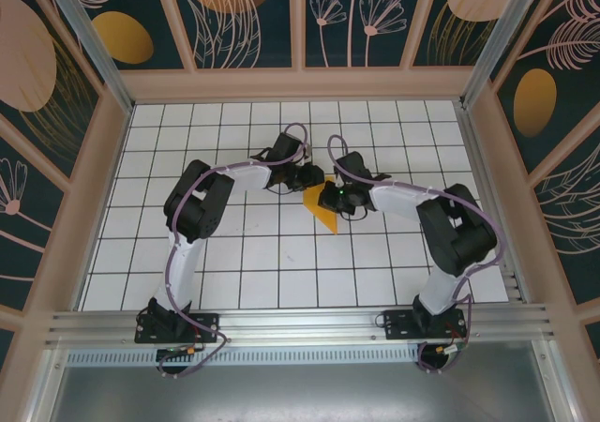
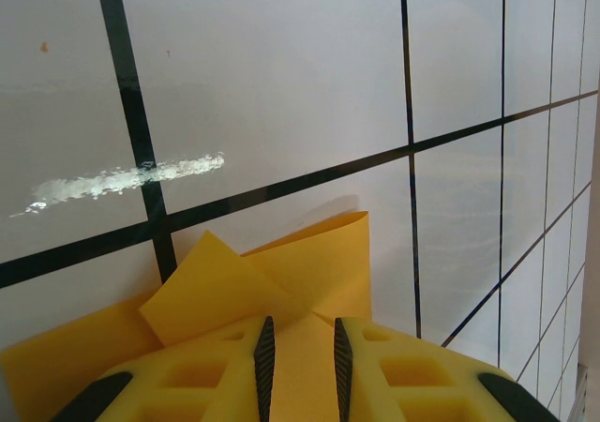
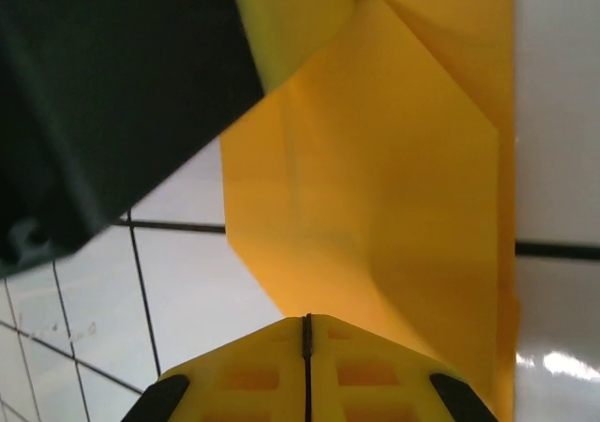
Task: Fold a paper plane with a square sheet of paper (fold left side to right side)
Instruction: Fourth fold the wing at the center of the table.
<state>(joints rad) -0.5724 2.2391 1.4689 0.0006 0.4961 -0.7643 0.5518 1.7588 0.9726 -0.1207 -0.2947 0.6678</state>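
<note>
The orange-yellow sheet of paper (image 1: 322,212) lies partly folded near the middle of the table, between both grippers. My left gripper (image 1: 312,180) is at its far left edge. In the left wrist view the left gripper (image 2: 303,324) has its jaws a narrow gap apart over the paper (image 2: 309,263), where a pointed flap and a curled edge stand up from the table. My right gripper (image 1: 330,197) is at the sheet's right side. In the right wrist view the right gripper (image 3: 307,317) is shut, pads together, tips at the creased paper (image 3: 375,178). Whether it pinches the paper I cannot tell.
The white grid-tiled table (image 1: 234,263) is ringed by a low wooden frame and patterned walls (image 1: 75,75). The left arm's dark wrist (image 3: 94,94) looms close over the paper in the right wrist view. An aluminium rail (image 1: 300,324) runs along the near edge.
</note>
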